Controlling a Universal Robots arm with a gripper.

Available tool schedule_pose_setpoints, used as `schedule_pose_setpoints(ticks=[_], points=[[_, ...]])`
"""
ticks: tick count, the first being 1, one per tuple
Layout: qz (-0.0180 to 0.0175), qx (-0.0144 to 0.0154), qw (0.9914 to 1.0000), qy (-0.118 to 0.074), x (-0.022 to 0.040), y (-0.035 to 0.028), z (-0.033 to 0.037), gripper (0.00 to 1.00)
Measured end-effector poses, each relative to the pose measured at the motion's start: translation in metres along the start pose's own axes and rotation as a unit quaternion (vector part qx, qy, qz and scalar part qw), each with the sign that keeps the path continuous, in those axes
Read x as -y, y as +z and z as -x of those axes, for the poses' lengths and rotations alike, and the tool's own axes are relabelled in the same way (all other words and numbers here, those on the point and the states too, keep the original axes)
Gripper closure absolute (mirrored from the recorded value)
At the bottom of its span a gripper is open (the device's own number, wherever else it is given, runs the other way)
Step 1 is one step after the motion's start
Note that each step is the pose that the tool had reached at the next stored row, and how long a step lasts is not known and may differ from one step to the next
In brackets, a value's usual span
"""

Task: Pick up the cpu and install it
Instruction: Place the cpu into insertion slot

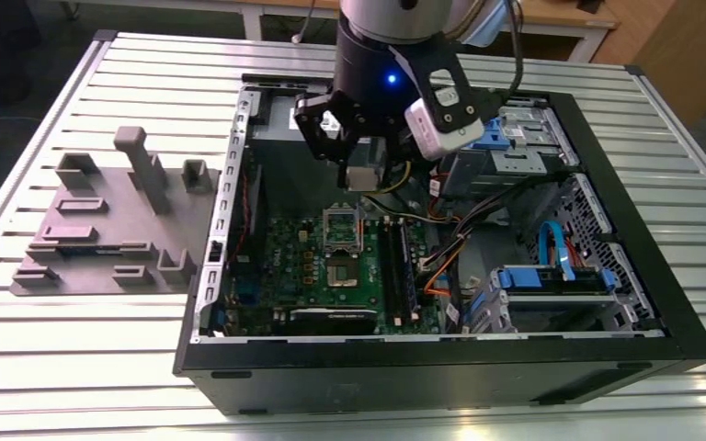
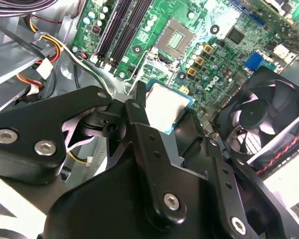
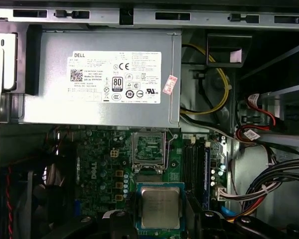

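Observation:
My gripper [image 1: 362,179] hangs over the open computer case [image 1: 647,354], shut on the cpu. The cpu [image 2: 165,107] is a small square chip with a pale metal top and a blue-green edge, clamped between the black fingers [image 2: 134,112]. In the first wrist view the cpu [image 3: 160,206] is level, with the gripper [image 3: 160,221] around it. It is held in the air above the green motherboard [image 1: 286,266], close to the processor socket [image 2: 177,37], whose metal frame [image 3: 149,148] stands open. The socket [image 1: 343,266] holds no chip.
A grey power supply [image 3: 99,74] fills the case's far end beside the socket. Memory slots [image 3: 195,164], a black fan [image 2: 266,117], cable bundles [image 1: 488,207] and drive bays [image 1: 555,285] surround the board. A grey fixture block [image 1: 108,230] lies at the exterior view's left.

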State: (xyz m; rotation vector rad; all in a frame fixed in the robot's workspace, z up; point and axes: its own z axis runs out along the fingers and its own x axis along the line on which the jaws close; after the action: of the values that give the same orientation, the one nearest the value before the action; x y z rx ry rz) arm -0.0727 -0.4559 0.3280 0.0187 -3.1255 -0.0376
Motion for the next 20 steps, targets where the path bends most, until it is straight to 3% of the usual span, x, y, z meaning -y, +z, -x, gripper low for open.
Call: schedule_pose_setpoints(ticks=[20], points=[[0.0, 0.0, 1.0, 0.0, 0.0074, 0.031, -0.0025, 0.53]])
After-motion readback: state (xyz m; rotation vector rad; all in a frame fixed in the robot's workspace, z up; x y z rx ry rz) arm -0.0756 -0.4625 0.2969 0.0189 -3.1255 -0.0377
